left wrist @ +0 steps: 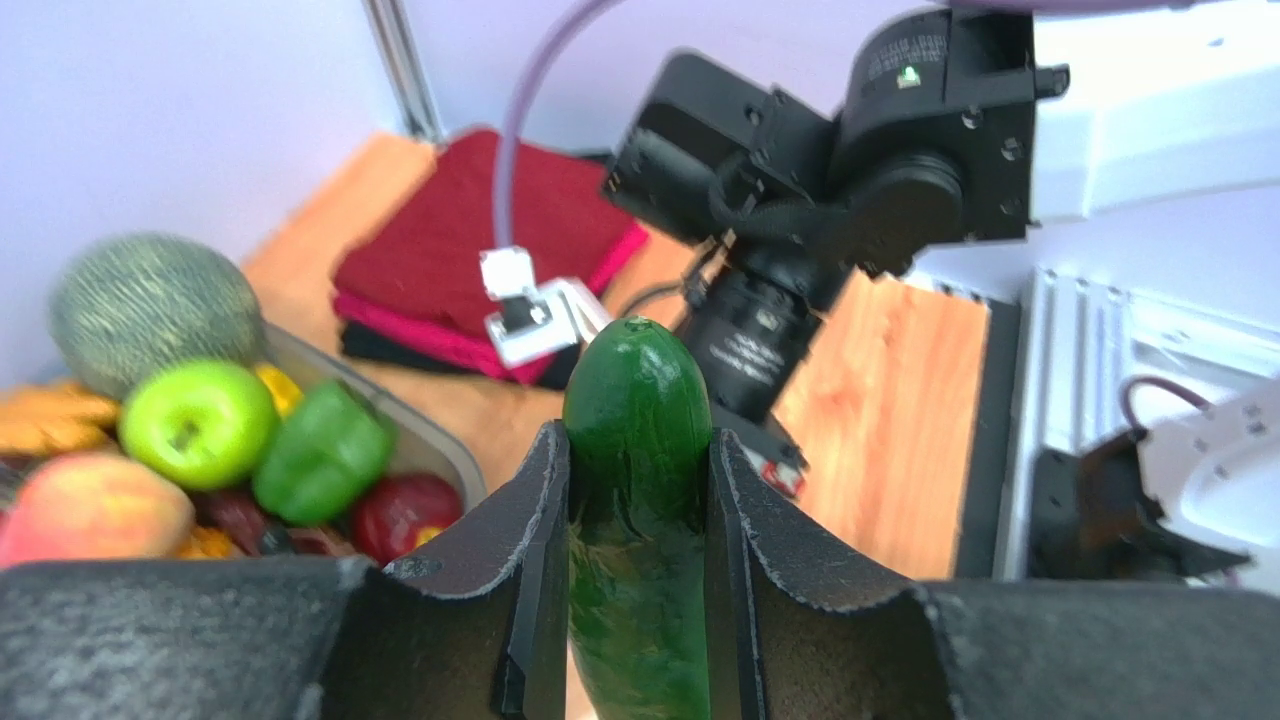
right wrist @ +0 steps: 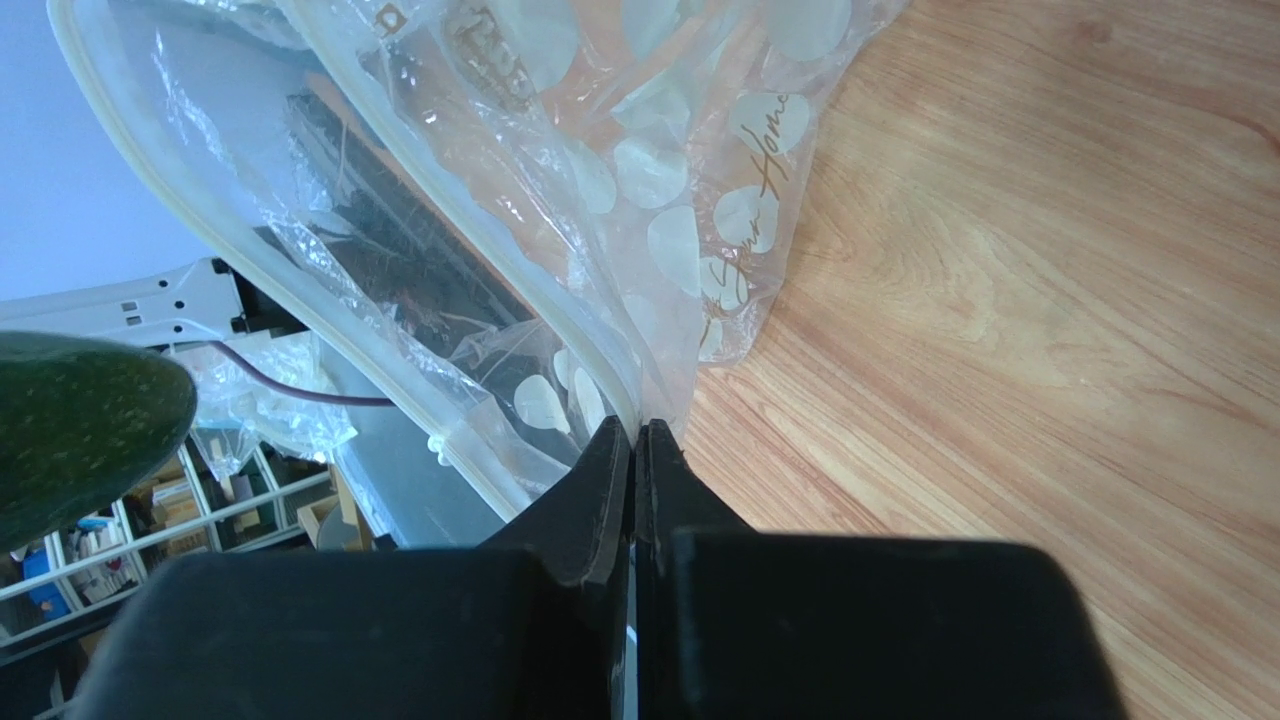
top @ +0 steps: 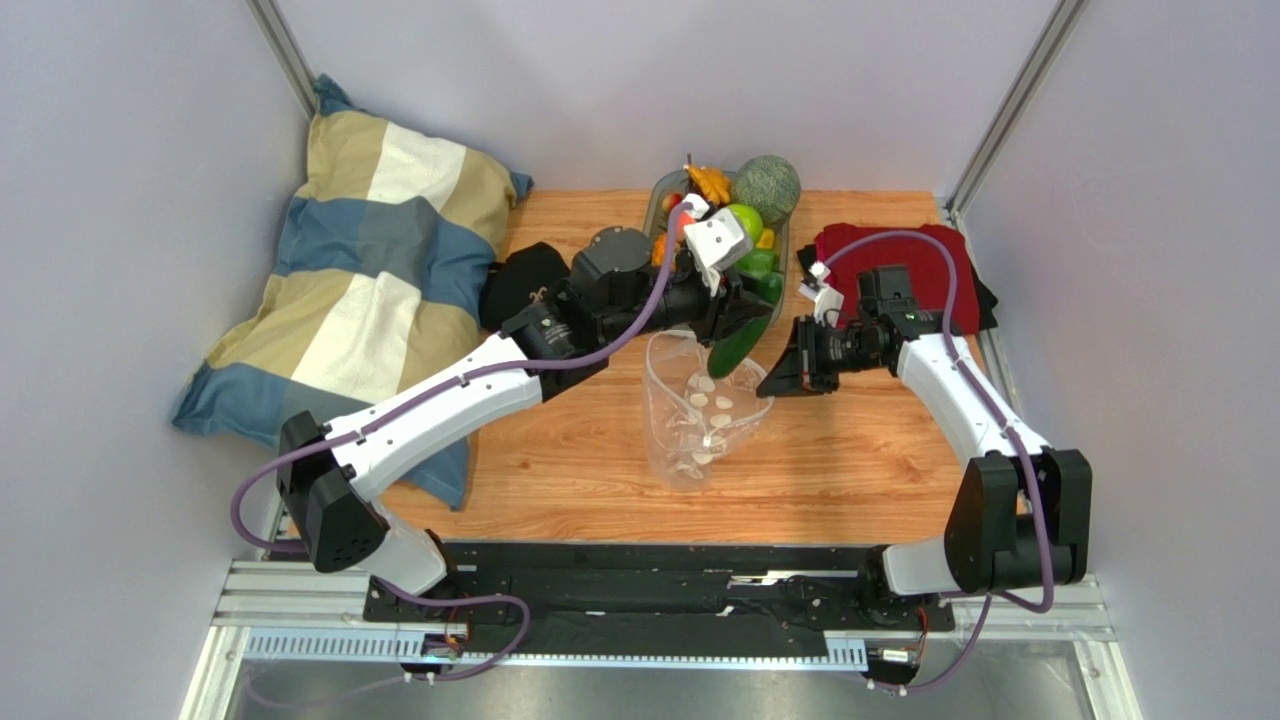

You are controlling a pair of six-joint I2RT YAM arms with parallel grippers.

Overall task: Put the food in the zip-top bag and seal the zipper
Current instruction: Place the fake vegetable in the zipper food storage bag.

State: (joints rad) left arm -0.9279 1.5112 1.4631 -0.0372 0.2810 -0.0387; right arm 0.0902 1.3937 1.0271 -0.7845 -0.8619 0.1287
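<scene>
The clear zip-top bag [top: 699, 413] with white dots stands open-mouthed on the wooden table; in the right wrist view the bag [right wrist: 661, 195] hangs open with its whitish zipper [right wrist: 346, 323] curving round the mouth. My right gripper [right wrist: 637, 438] is shut on the bag's mouth edge and holds it up. My left gripper [left wrist: 637, 450] is shut on a dark green cucumber [left wrist: 637, 450], held just above the bag's mouth [top: 736, 348]. The cucumber's tip [right wrist: 75, 428] shows at the left of the right wrist view.
A grey tray [top: 663, 192] at the back holds a melon [top: 766, 186], green apple [left wrist: 196, 423], green pepper [left wrist: 322, 450], peach and other produce. A red folded cloth [top: 917, 270] lies at back right, a black object [top: 523, 282] and a checked pillow [top: 361, 270] at left.
</scene>
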